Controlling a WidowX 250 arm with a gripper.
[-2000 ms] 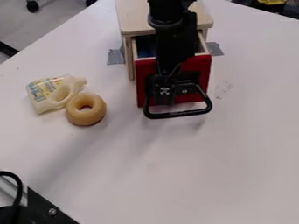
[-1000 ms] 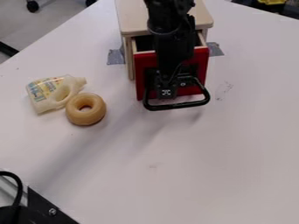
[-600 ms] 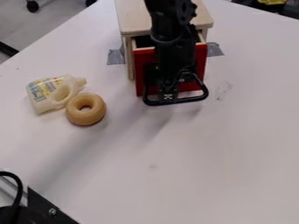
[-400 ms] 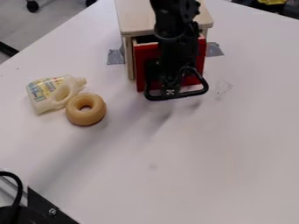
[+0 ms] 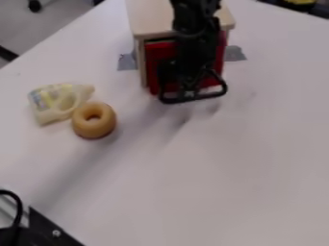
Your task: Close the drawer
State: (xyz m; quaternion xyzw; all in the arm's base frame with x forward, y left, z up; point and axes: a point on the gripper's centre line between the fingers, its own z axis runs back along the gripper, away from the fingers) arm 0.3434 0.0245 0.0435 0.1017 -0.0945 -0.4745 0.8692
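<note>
Gripper [image 5: 189, 89] hangs at the drawer's red front, low down by the black handle [image 5: 214, 94]; whether it is open, closed or holding the handle, I cannot tell. Arm [image 5: 195, 36] above it covers the middle of the front. Drawer [image 5: 153, 74] sits beneath the top of the wooden cabinet [image 5: 149, 18], a narrow dark gap showing at its upper edge; judged nearly home.

Handling, by judgement: light, stiff box, not fragile, sliding with mild friction and liable to bind if pushed off-centre. No grasp appears necessary; pressure is best applied square to the middle of the front, or on the handle near its centre.

Orientation: front upright and facing the near side of the table [image 5: 225, 168]; sliding axis runs from there back under the cabinet top. Handle's long axis lies crosswise, parallel to the front. Box's own long axis cannot be established.

Grey tape [image 5: 126, 61] noted beside the cabinet. Further left, tan ring [image 5: 85, 127] and pale bottle [image 5: 48, 109] lie next to each other, well clear of the drawer's path.
</note>
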